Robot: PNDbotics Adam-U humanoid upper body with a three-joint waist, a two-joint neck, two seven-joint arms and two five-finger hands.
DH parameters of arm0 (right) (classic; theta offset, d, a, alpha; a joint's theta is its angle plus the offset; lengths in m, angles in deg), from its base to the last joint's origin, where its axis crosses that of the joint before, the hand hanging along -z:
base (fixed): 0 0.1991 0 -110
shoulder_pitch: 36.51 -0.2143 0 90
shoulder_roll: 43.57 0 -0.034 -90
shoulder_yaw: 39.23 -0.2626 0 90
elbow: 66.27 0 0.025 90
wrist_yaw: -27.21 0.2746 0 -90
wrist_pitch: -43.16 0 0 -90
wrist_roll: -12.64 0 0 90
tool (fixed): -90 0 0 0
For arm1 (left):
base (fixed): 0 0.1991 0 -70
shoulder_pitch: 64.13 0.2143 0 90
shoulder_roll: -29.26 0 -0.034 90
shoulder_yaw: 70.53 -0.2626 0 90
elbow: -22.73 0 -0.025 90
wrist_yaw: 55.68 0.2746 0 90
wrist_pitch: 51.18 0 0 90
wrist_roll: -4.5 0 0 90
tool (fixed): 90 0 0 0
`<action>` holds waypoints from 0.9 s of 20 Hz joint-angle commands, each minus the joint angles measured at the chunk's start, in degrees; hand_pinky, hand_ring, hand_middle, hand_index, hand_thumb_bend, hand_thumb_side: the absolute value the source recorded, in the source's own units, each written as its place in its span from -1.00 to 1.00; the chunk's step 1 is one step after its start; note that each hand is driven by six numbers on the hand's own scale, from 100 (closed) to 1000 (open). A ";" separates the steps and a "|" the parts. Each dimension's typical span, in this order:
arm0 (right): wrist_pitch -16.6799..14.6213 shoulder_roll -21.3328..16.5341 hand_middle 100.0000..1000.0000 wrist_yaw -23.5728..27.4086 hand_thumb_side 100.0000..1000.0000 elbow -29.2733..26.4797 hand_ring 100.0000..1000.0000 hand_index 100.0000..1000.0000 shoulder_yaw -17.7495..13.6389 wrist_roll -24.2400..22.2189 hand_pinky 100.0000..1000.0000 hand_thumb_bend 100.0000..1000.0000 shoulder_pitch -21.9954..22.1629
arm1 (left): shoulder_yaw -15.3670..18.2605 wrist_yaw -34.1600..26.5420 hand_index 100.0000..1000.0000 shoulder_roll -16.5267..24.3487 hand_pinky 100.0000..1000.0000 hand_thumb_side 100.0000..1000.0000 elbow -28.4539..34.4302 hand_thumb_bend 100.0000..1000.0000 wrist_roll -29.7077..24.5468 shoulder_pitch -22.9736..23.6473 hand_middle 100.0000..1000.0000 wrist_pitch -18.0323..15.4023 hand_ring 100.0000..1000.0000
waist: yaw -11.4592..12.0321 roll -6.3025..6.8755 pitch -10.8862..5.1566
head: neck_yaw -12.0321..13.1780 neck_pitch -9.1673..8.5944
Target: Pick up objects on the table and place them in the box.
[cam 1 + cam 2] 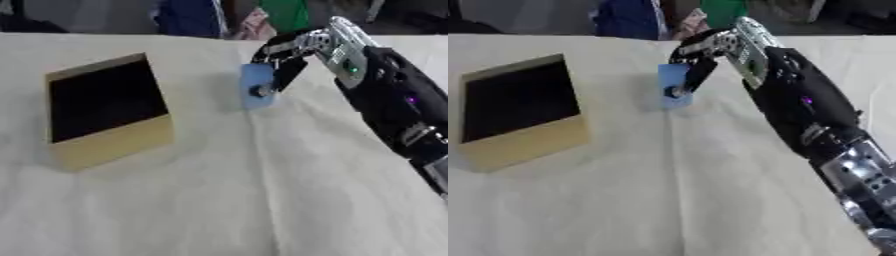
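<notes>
A: Start with the left eye view. Where is the thing to be moved?

B: A small light-blue object (256,86), a thick rectangular block, sits at the tips of the right hand (302,50), toward the far middle of the cloth-covered table (262,200). Its long axis runs roughly up and down in the view. The hand's dark fingers (286,75) curl down over its right edge, with a round tip against its lower face. I'd call that a pinch on the block, though I can't tell whether the block is off the cloth or resting on it.

A: And the box?

B: The open box (109,112), tan walls and dark inside, stands well to the left of the block, upright with its mouth facing up. The coming move turns on this: the box lies to the hand's left, a gap of bare cloth between.

A: Now the right eye view.

B: The same layout. The right hand (724,42) reaches in from the lower right along its black forearm, fingers (697,72) closed on the blue block (674,85); the box (518,112) is off to the left. The left hand shows in neither view, so the right hand is the only one near.

A: Your reading of the step?

B: Likely grasp done, carry leftward to the box not yet begun.
</notes>
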 commanded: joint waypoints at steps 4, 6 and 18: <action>2.38 0.14 0.12 1.75 -0.05 -5.48 0.14 0.40 -0.78 2.64 0.08 -1.00 -2.80 | 0.61 -0.23 0.52 1.43 0.42 0.77 0.90 -0.96 -0.10 -1.01 0.33 -0.38 0.58 | 0.00 0.08 -2.13 | -0.40 0.25; 3.16 0.82 0.13 1.98 -0.03 -6.66 0.14 0.40 -0.81 3.05 0.09 -1.00 -3.40 | 0.40 -0.26 0.52 1.39 0.42 0.77 0.90 -0.96 -0.32 -1.33 0.33 -0.45 0.58 | -0.03 -0.01 -2.44 | -0.88 0.66; 6.12 13.56 0.13 -0.90 0.11 -7.69 0.13 0.43 -2.29 5.31 0.10 -1.00 -7.41 | -0.73 -0.54 0.52 0.43 0.41 0.77 0.90 -0.96 -1.63 -3.42 0.34 -1.08 0.57 | 0.67 -0.02 -3.18 | -4.19 2.57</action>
